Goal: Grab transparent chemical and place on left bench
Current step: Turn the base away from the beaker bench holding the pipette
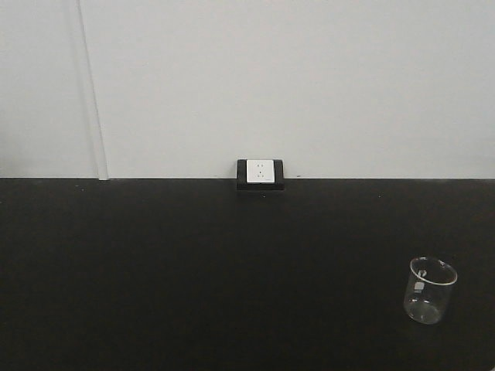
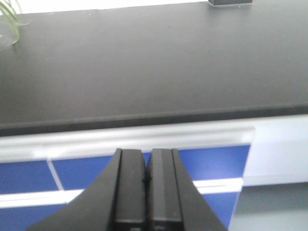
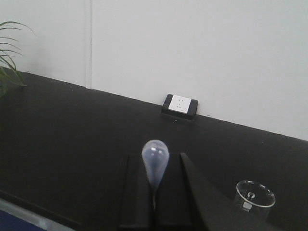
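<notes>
A small clear glass beaker (image 1: pixel 432 290) with a faint white mark stands on the right of a black benchtop (image 1: pixel 193 263); it also shows in the right wrist view (image 3: pixel 255 199). No stirrer is in it. My right gripper (image 3: pixel 155 163) is shut on a pale translucent spoon-like stirrer (image 3: pixel 155 153), held in front of the bench to the left of the beaker. My left gripper (image 2: pixel 147 154) is shut and empty, low in front of the bench's front edge (image 2: pixel 144 120). This bench has a wall socket; the left bench with white bins is out of view.
A white wall socket (image 1: pixel 261 175) in a black frame sits at the back of the bench against the white wall. Green plant leaves (image 3: pixel 7 53) show at the far left. Blue cabinet fronts (image 2: pixel 211 163) lie below the bench edge.
</notes>
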